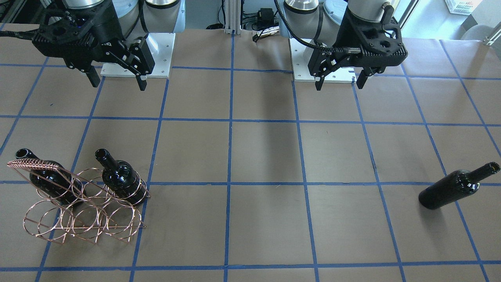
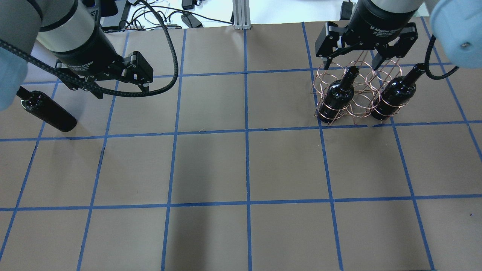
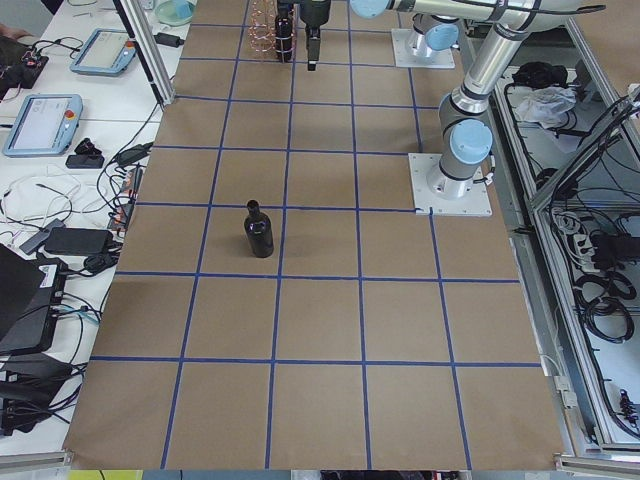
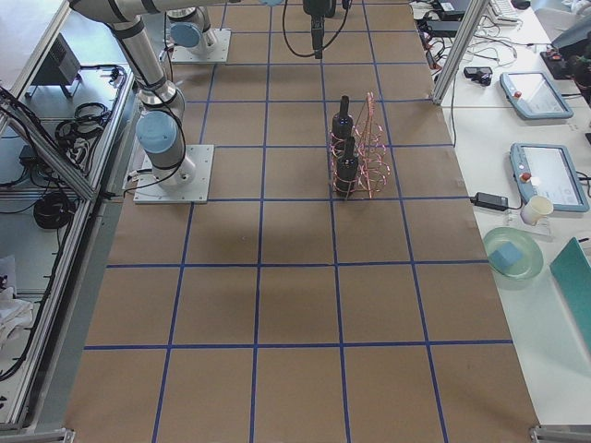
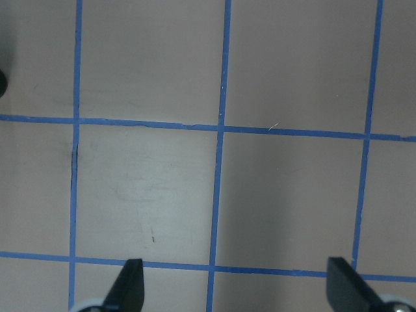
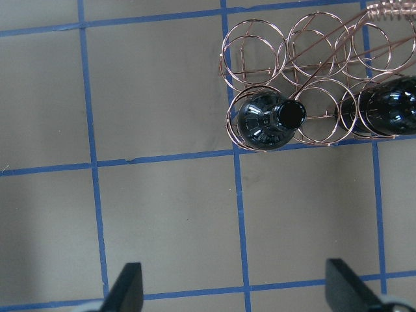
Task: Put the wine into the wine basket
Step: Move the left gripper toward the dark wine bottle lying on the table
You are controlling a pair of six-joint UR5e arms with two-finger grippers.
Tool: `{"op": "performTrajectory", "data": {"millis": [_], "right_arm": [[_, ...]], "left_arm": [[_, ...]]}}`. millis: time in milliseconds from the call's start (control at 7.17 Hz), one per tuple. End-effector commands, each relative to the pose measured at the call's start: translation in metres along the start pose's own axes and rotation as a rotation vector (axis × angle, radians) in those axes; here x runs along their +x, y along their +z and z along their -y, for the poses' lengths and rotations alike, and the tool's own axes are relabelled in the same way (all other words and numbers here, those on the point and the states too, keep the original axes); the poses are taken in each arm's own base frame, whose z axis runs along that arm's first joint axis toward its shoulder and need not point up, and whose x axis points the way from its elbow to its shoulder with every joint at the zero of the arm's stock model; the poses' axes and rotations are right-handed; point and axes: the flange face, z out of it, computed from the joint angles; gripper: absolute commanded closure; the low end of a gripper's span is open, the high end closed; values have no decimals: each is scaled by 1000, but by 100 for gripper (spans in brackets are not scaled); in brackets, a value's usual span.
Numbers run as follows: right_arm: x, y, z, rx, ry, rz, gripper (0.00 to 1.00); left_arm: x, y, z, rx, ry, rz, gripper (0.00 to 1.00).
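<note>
A loose near-black wine bottle (image 1: 454,188) stands upright on the brown table on my left side; it also shows in the overhead view (image 2: 47,111) and the left side view (image 3: 259,231). The copper wire wine basket (image 1: 84,217) (image 2: 359,81) (image 6: 305,45) stands on my right side and holds two look-alike bottles, necks up (image 1: 119,178) (image 1: 49,182) (image 6: 266,120). My left gripper (image 1: 340,80) (image 2: 121,89) (image 5: 237,286) is open and empty above bare table, well away from the loose bottle. My right gripper (image 1: 117,82) (image 2: 354,60) (image 6: 237,286) is open and empty, raised on the robot side of the basket.
Blue tape lines (image 2: 246,131) grid the brown table. The arm bases (image 1: 137,55) (image 1: 325,58) stand at the robot edge. Benches with tablets and cables (image 3: 60,120) (image 4: 545,175) lie past the table's far side.
</note>
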Motion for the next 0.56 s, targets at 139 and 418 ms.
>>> {"op": "performTrajectory", "data": {"millis": [139,418], "right_arm": [[-1,0,0,-1,0,6,0],[-1,0,1,7,0,10,0]], "left_arm": [[0,1,0,-2,2,-4,0],[0,2,0,-6,5,4,0]]}}
